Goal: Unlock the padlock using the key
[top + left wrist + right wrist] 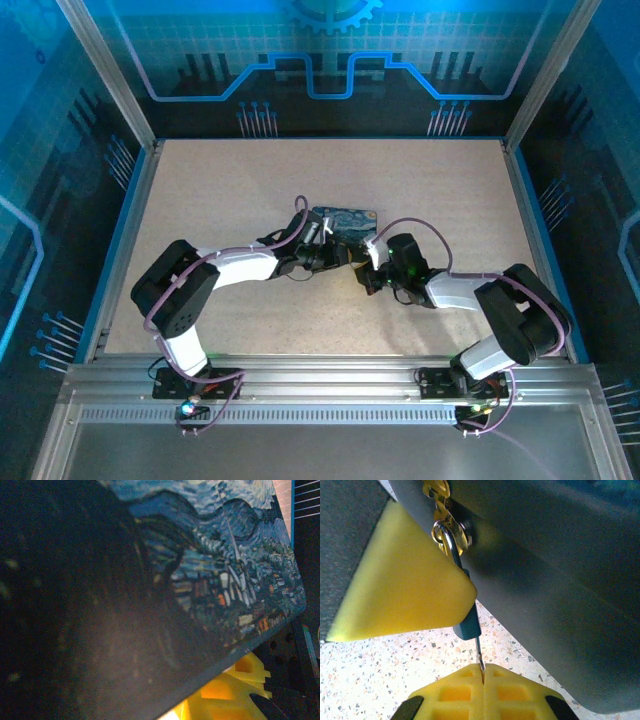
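Right end effector (483, 674) tight on the key (478, 652), blade against the padlock (466, 628).

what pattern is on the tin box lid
The tin box bears a blue starry-night painting, clearest in the left wrist view.

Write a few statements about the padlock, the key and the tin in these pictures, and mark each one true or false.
1. The right gripper is shut on the thin dark metal key. True.
2. The blue starry-night painted tin sits between the two arms in the top view. True.
3. The small bluish metal padlock lies loose on the speckled table. False: its shackle is looped through the brass hasp on the tin.
4. The key points away from the padlock. False: it runs from the yellow pads straight up to the padlock's body.
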Motion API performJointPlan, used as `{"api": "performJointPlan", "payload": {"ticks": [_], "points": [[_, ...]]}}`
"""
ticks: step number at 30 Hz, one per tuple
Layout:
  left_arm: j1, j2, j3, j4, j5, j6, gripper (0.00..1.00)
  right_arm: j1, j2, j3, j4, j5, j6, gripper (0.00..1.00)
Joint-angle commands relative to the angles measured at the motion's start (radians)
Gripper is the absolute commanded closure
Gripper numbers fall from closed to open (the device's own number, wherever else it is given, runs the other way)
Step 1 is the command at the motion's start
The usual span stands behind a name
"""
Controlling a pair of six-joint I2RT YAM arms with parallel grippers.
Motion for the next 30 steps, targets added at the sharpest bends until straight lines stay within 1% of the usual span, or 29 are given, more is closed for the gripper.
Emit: {"api": "performJointPlan", "payload": {"ticks": [1,14,22,30], "points": [[-0.005,-0.039,0.029,-0.004,0.014,-0.002,0.93,0.012,-0.020,-0.001,0.055,0.000,0.008,1.00],[-0.005,-0.034,0.028,-0.006,0.012,-0.003,0.93,0.003,-0.061,-0.028,0.057,0.001,0.008,1.00],[-0.005,-0.037,0.028,-0.002,0.012,-0.004,0.93,0.003,-0.043,-0.041,0.043,0.001,-0.001,1.00],[-0.005,-0.038,0.029,-0.006,0.010,-0.003,0.93,0.006,-0.045,-0.055,0.028,-0.035,-0.004,1.00]]}}
